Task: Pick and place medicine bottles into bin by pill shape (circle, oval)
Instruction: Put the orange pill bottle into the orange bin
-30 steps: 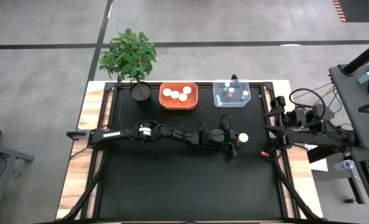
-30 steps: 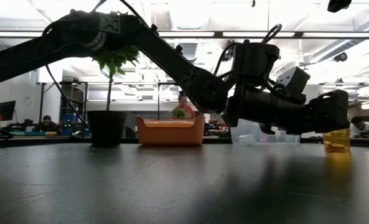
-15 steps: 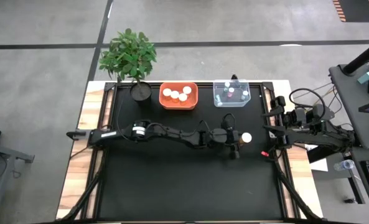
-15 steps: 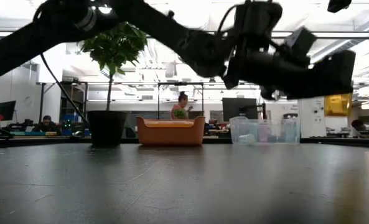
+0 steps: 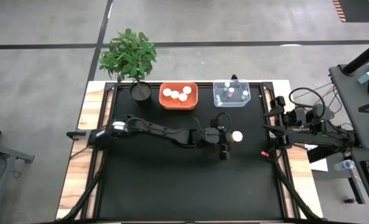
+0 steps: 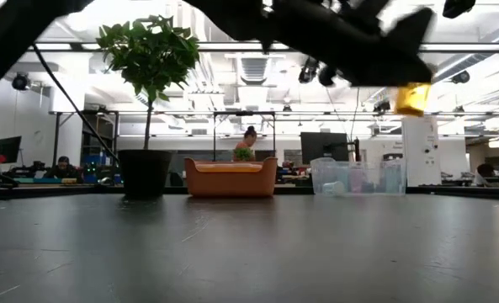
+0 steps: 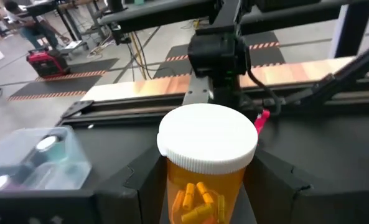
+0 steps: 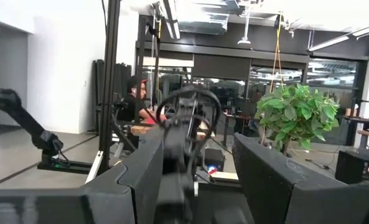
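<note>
Left wrist view puts it right in front of you: the amber-orange plastic medicine bottle with a white round cap (image 7: 207,158) sits between the two dark fingers of the left end effector (image 7: 203,186), which is closed on its body just under the cap. Through the wall you can see long orange oval pills, so judge it bound for the oval bin.

In the high view the bottle (image 5: 236,135) hangs above the black worktop (image 5: 172,186), right of centre, with the clear plastic bin (image 5: 231,93) at about twelve o'clock from it and the orange plastic bin (image 5: 178,95) at about ten o'clock. The low view shows it lifted well off the surface (image 6: 413,98).

Expect a light, stiff container with smooth, slippery sides; the pills will shift and rattle if you swing fast. Your hold on the cylinder wall below the cap looks sound: the cap's lip should stop it sliding down. Don't squeeze harder; thin plastic can flex.

The right end effector (image 8: 190,186) waits at the worktop's three o'clock edge, its fingers parted with nothing between them.
</note>
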Controlling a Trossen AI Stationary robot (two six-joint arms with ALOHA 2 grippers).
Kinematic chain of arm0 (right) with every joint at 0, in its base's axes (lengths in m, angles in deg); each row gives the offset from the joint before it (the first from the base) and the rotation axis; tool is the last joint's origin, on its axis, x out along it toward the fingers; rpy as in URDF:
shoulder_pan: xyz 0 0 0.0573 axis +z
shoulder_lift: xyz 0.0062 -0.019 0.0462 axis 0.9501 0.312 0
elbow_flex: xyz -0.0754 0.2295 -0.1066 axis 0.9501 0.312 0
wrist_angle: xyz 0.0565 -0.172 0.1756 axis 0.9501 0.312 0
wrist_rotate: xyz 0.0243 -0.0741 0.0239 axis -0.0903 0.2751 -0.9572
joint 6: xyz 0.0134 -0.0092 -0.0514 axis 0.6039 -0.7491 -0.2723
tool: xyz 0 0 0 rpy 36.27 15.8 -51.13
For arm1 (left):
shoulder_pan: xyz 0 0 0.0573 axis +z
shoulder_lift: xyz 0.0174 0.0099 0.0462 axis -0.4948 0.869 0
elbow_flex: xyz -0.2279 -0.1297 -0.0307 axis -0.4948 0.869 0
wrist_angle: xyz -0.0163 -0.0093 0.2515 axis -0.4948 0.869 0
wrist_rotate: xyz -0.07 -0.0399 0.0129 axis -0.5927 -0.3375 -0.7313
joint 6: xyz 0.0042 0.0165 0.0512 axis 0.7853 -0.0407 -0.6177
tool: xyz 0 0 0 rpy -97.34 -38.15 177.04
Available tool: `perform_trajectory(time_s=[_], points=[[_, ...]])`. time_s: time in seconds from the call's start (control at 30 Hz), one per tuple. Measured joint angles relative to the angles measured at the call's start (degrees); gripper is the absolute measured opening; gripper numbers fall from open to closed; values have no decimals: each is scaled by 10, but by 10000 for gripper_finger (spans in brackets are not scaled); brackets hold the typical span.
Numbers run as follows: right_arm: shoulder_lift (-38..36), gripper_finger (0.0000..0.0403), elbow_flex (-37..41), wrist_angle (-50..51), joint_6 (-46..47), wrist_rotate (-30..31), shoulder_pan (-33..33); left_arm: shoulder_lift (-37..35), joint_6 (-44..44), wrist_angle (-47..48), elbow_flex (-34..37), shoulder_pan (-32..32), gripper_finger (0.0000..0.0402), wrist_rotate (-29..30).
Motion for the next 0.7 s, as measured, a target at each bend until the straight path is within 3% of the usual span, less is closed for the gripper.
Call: perform_trajectory(time_s=[0.33,0.7], points=[[62,185,0,-5,12,79,0,-205,5,0,245,-18,166,35],[282,185,-29,-74,2,88,0,-370,33,0,437,-58,166,49]])
